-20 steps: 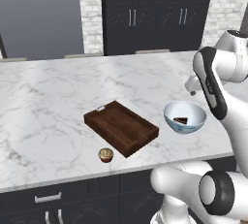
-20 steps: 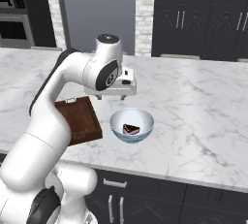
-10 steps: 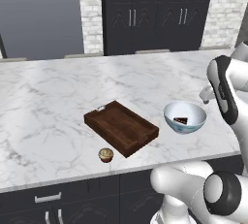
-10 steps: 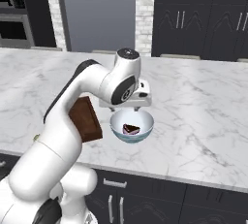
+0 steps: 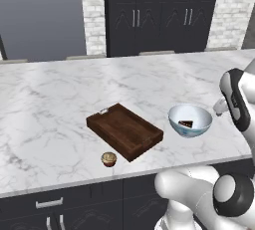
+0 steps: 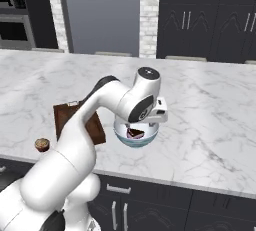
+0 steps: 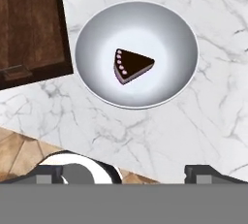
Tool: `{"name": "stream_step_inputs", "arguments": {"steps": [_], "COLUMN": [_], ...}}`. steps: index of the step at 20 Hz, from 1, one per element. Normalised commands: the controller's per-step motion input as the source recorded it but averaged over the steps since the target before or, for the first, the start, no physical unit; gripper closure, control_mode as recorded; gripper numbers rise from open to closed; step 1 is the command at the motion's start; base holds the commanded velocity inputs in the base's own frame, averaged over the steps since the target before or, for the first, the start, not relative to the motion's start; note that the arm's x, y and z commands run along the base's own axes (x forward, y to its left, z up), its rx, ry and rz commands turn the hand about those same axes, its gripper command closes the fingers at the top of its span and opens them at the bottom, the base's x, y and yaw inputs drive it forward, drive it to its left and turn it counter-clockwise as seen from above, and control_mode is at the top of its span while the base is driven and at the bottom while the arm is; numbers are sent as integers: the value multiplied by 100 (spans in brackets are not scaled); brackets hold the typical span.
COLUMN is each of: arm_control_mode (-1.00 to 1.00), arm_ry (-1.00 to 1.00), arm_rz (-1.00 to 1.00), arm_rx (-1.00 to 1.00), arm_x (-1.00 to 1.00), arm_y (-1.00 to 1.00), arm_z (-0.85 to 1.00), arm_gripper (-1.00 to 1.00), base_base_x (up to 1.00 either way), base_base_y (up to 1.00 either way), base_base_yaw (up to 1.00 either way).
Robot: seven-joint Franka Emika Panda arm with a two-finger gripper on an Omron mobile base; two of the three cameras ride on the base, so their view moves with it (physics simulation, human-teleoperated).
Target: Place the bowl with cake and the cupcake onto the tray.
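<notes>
Worktop: white marble with grey veins, long, above dark cabinet fronts.
Tray: dark brown wood, lying flat on the worktop near its front edge, turned at an angle, with nothing in it.
Bowl with cake: standing on the worktop just right of the tray, apart from it; a dark wedge inside.
Cupcake: on the worktop just in front of the tray, near the edge.

A home kitchen. A long white marble counter runs above dark drawer fronts with silver pulls, tall black cabinets stand against a pale brick wall, and a built-in oven sits at one side.
</notes>
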Motion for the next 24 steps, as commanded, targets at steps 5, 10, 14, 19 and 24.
{"name": "stream_step_inputs", "arguments": {"steps": [5,10,14,19,24], "arm_control_mode": [-100,-100,-100,-100,-100], "arm_ry": [0,0,0,0,0], "arm_rz": [0,0,0,0,0], "arm_rx": [5,2,2,5,7], "arm_x": [25,47,48,45,40], "arm_y": [-23,-8,-10,-17,-17], "arm_z": [-41,-33,-33,-31,-29], "arm_gripper": [-100,-100,-100,-100,-100], "base_base_x": [0,0,0,0,0], "base_base_y": [0,0,0,0,0], "base_base_yaw": [0,0,0,0,0]}}
